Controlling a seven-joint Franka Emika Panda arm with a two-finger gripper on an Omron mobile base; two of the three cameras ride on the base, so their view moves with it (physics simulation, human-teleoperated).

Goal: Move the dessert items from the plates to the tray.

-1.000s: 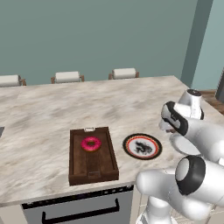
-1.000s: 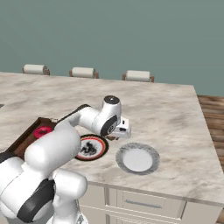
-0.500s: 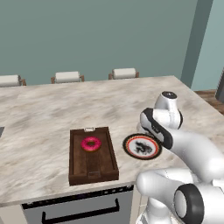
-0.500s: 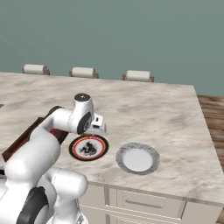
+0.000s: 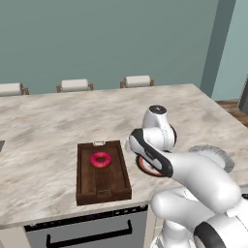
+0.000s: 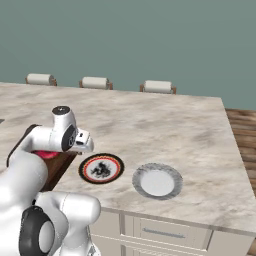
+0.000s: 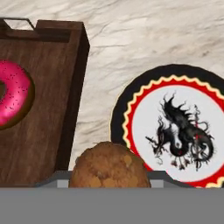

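The small brown lump (image 7: 109, 168) sits between my fingers at the bottom of the hand view, with my gripper (image 7: 109, 176) shut on it. It hangs over the counter strip between the dark wooden tray (image 7: 72, 87) and the patterned plate (image 7: 175, 127). That plate has a black rim and a red ring and holds nothing. The pink doughnut (image 5: 100, 159) lies in the far half of the tray (image 5: 103, 186). The plain pale plate (image 6: 157, 181) stands bare to the right of the patterned plate (image 6: 101, 168). My gripper (image 6: 87, 146) hovers by the tray's right rim.
The marble counter (image 5: 43, 126) runs wide to the left and back, with three chair backs (image 5: 74, 85) behind its far edge. Its front edge lies just below the tray, above an oven front (image 5: 82, 230). My own arm covers part of the patterned plate in the left base view.
My hand has swung left from above the pale plate, across the patterned plate, to the gap beside the tray, carrying the brown lump. The doughnut and plates have not moved.
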